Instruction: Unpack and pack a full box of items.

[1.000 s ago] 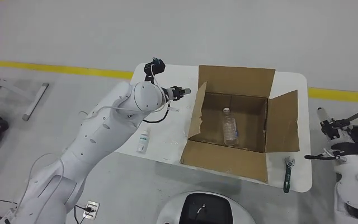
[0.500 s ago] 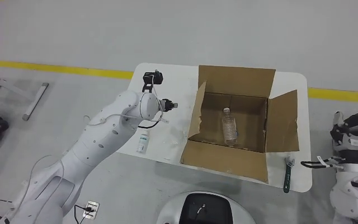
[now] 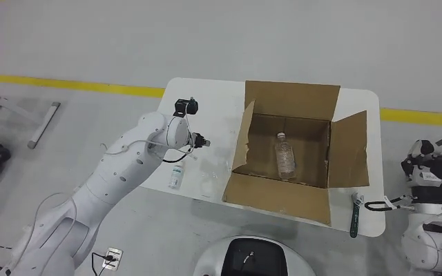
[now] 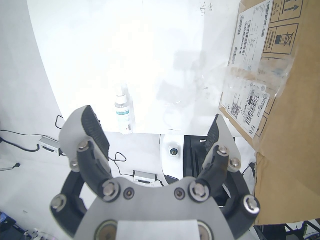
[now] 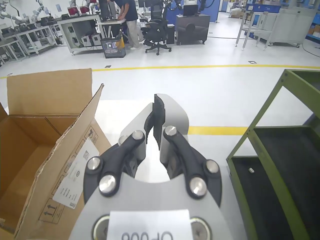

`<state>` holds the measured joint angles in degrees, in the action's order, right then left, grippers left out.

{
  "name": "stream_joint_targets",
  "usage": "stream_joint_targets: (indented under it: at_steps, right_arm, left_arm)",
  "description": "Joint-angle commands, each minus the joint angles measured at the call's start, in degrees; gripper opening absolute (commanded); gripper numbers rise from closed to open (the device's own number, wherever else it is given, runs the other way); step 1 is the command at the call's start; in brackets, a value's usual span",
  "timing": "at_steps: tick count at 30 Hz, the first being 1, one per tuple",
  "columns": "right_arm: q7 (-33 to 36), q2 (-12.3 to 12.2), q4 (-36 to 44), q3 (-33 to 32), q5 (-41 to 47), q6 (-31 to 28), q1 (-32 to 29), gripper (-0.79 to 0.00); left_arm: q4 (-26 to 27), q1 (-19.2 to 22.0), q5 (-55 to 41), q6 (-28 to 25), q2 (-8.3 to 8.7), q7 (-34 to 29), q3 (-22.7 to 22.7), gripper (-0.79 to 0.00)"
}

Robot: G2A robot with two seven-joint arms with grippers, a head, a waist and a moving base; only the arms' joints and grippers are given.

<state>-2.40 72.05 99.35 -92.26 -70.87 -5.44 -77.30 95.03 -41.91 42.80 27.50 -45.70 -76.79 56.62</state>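
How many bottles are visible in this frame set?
2. A clear water bottle lies inside the cardboard box; a small spray bottle lies on the table outside the box, near the left gripper. The box walls could hide others.

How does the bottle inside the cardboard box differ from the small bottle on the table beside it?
Place: the clear bottle lies on the floor of the open box; the spray bottle lies on the bare table outside it.
Size: the clear bottle is longer and fatter than the spray bottle.
Look: the clear bottle is mostly see-through; the spray bottle has a white top and teal label.
Both lie on their sides.
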Motion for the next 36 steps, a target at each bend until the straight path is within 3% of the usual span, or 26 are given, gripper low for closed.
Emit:
stream_joint_targets:
  at_steps: [1, 5, 10, 15, 20, 26, 36]
  right_arm:
    - [0.0, 0.0, 0.0, 0.0, -0.01, 0.01, 0.0, -0.785]
    - [0.0, 0.0, 0.0, 0.0, -0.01, 0.01, 0.0, -0.785]
    - [0.0, 0.0, 0.0, 0.0, -0.01, 0.01, 0.0, -0.785]
    - [0.0, 0.0, 0.0, 0.0, -0.01, 0.01, 0.0, -0.785]
    - [0.0, 0.0, 0.0, 0.0, -0.01, 0.01, 0.0, -0.785]
    - [0.0, 0.0, 0.0, 0.0, -0.01, 0.01, 0.0, -0.785]
    - [0.0, 0.0, 0.0, 0.0, -0.01, 0.01, 0.0, -0.785]
  left_arm:
    - [0.0, 0.0, 0.0, 0.0, 0.0, 0.0, 0.0, 0.0]
    - [1.12, -0.91, -2.57, -3.27, -0.02, 2.48, 1.06, 0.0]
    - [0.86, -2.37, -1.49, -7.56, 0.75, 0.95, 3.39, 0.0]
    - [-1.32, -6.61, 0.59, -12.89, 2.01, -1.51, 5.98, 0.0]
    - [-3.34, -11.44, -1.5, -16.53, 2.72, 1.81, 8.97, 0.0]
    - [-5.93, -15.82, -6.36, -19.4, 3.26, 4.34, 12.75, 0.0]
    - [-5.96, -15.98, -5.78, -19.52, 3.31, 4.72, 12.87, 0.0]
